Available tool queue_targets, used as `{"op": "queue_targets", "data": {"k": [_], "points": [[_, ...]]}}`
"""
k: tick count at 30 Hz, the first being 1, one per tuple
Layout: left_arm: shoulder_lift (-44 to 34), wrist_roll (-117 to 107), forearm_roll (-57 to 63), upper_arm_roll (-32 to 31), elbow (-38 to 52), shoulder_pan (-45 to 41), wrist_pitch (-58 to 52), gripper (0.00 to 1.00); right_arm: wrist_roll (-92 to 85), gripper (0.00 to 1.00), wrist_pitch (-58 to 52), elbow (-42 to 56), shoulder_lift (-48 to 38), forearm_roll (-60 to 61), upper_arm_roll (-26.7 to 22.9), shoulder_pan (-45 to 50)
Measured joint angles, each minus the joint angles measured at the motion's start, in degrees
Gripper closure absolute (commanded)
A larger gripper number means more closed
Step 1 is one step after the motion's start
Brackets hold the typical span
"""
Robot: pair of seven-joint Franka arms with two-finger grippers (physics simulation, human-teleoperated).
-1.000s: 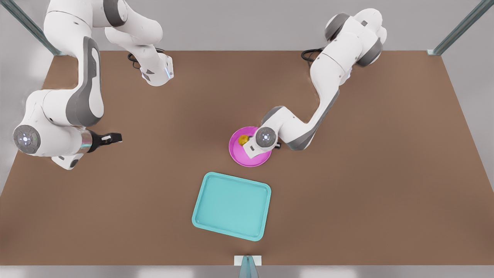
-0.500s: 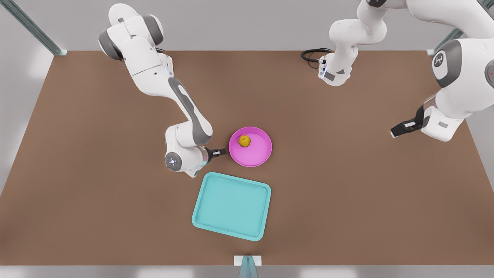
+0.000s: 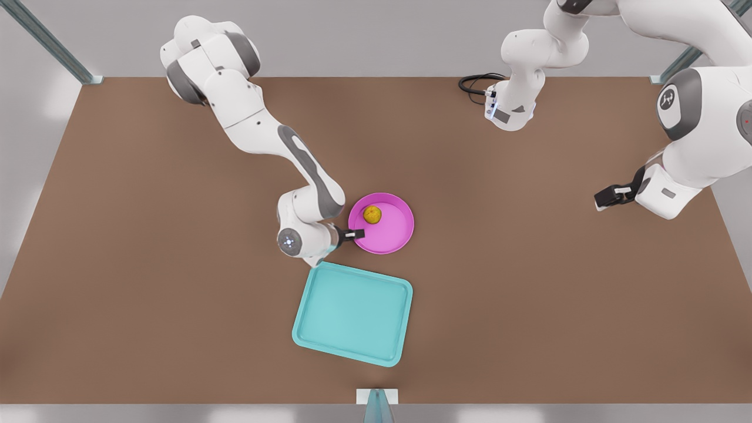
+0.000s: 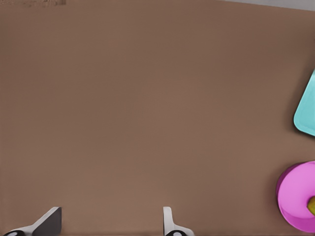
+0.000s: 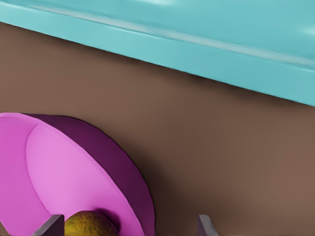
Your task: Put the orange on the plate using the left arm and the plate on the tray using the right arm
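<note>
Orange (image 3: 372, 214) sits inside the plate (image 3: 389, 235), in the part toward the front view's upper left, resting on the dish floor; round, so no heading to give it. Plate stands flat on the brown table (image 3: 529, 294), apart from the tray (image 3: 352, 314), which lies nearer the camera with its long axis running roughly left-right across the front view, slightly skewed. Right gripper (image 3: 355, 234) is at the plate's rim on the front view's left side, fingers pointing toward the front view's right; in the right wrist view its fingertips (image 5: 49, 227) stand spread, straddling the rim with the orange (image 5: 90, 224) just beyond, not clamped. Left gripper (image 3: 611, 195) hangs well off at the front view's right, waiting above bare table, its fingers (image 4: 48, 222) parted, holding nothing.
</note>
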Motion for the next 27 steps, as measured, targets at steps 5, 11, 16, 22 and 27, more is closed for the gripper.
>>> {"op": "queue_targets", "data": {"k": [5, 11, 16, 22, 27], "points": [[0.0, 1.8, 0.0, 0.3, -0.1, 0.2, -0.1, 0.0, -1.4, 0.0, 0.7, 0.4, 2.1, 0.0, 0.3, 1.7], [0.0, 3.4, 0.0, 0.4, -0.2, 0.2, -0.2, 0.0, -2.7, 0.22, 1.1, 0.5, 2.8, 0.2, 0.4, 2.3], [0.0, 4.4, 0.0, 0.4, 0.0, 0.2, -0.7, 0.0, -5.4, 0.68, 1.2, 0.6, 2.9, 2.3, 0.4, 2.3], [0.0, 5.3, 0.0, 0.4, -0.2, 0.2, -1.1, 0.0, -7.0, 0.79, 0.9, 1.1, 3.0, 1.7, 0.5, 2.1], [0.0, 5.8, 0.0, 0.4, -0.2, 0.1, -1.3, 0.0, -7.1, 0.79, 0.7, 1.6, 2.7, 0.8, 0.7, 1.9]]}}
